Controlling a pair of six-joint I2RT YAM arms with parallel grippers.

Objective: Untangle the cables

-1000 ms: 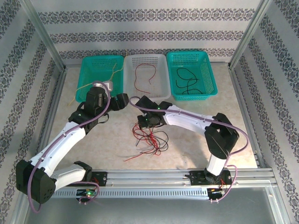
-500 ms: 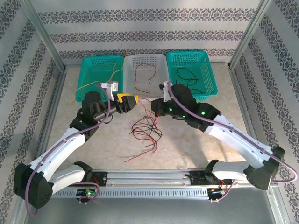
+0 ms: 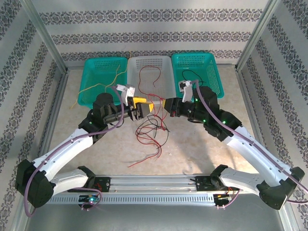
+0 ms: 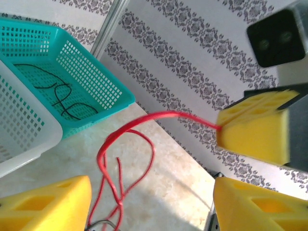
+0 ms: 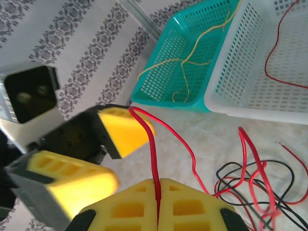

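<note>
Two grippers meet above the table (image 3: 216, 103), near the white basket (image 3: 166, 91). Right gripper (image 3: 169, 107) is clamped on a red cable (image 5: 154, 144), pinched between its yellow pads (image 5: 185, 207). Left gripper (image 3: 146, 109) has its jaws apart, gripping nothing. A red and black tangle (image 3: 153, 132) lies on the table beneath them.

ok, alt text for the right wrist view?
Right end effector shut on a red cable rising from its yellow fingers; left end effector open beside it. Behind: teal basket with yellow cable, white basket, loose red-and-black tangle on table.
</note>
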